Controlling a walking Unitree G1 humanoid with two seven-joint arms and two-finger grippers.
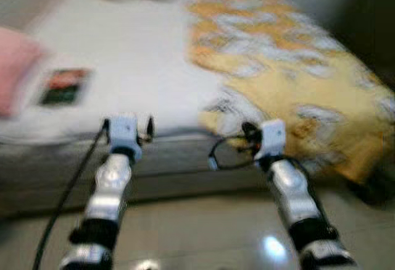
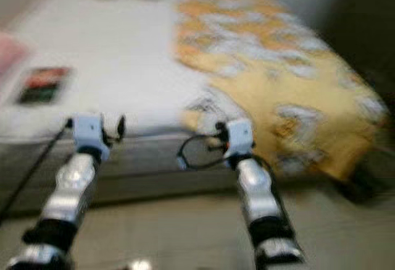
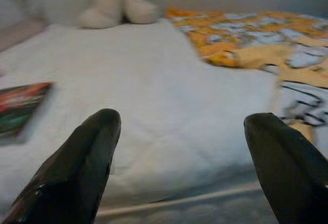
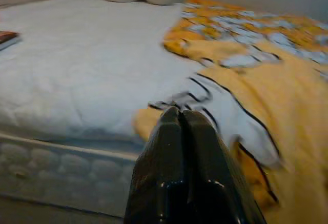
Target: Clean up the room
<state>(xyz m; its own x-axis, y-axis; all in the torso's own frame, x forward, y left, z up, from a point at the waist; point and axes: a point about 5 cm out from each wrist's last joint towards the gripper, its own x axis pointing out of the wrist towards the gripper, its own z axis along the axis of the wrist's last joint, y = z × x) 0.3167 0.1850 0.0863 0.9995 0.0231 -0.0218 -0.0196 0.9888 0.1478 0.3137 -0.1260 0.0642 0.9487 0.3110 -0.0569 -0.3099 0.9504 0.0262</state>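
A bed with a white sheet (image 1: 136, 66) stands before me, blurred in the eye views. A yellow and orange patterned blanket (image 1: 296, 66) lies rumpled over its right half and hangs over the near edge. A dark book (image 1: 63, 86) rests on the sheet at the left. A cream plush toy (image 3: 115, 6) sits at the head of the bed. My left gripper (image 3: 184, 152) is held out before the bed's near edge, open and empty. My right gripper (image 4: 182, 126) points at the blanket's hanging corner, its fingers pressed together with nothing between them.
A pink pillow (image 1: 15, 66) lies at the bed's far left. The mattress side (image 1: 173, 165) runs across just ahead of both arms. Pale tiled floor (image 1: 203, 233) lies below them. A dark piece of furniture (image 1: 376, 10) stands at the far right.
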